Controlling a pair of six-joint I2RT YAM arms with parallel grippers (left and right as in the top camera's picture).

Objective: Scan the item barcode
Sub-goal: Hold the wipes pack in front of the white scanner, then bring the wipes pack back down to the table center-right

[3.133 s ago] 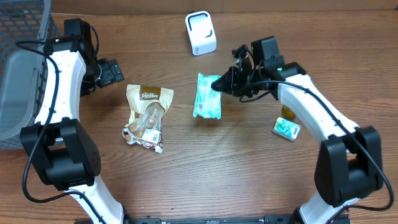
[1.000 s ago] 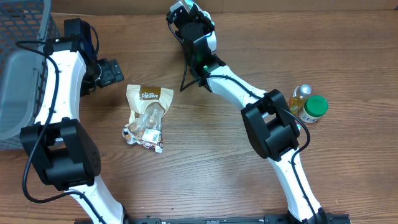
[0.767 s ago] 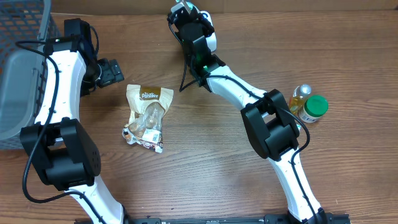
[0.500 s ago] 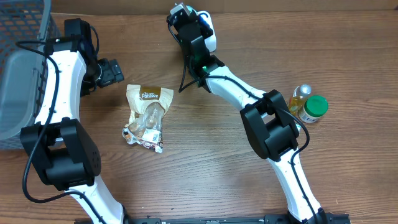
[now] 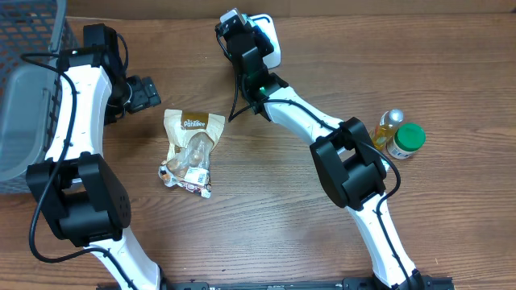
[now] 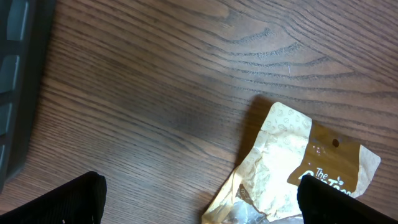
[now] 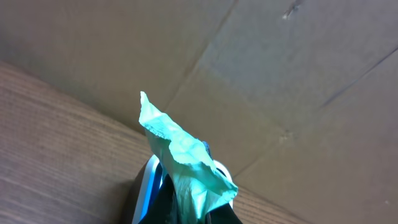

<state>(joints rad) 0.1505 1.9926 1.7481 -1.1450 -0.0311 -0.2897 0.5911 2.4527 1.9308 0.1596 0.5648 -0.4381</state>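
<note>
Mint-green packet [image 7: 183, 158], brown-and-cream pouch [image 5: 192, 149], green-capped jar [image 5: 407, 139]

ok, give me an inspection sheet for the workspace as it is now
Surface: wooden table, no spills seen.
Job's things: teal packet held up close to the white scanner at the far edge; barcode not visible.
Clutter: snack bag lying mid-table; bottle and green-lid jar upright side by side on the right.
Grippers: right pincer shut on the packet; left pincer open, empty, above the table near the bag.
Cables: black cable loops off the right arm, clear of items; another runs along the left arm.
Surroundings: basket at far left; cardboard wall behind the table.
</note>
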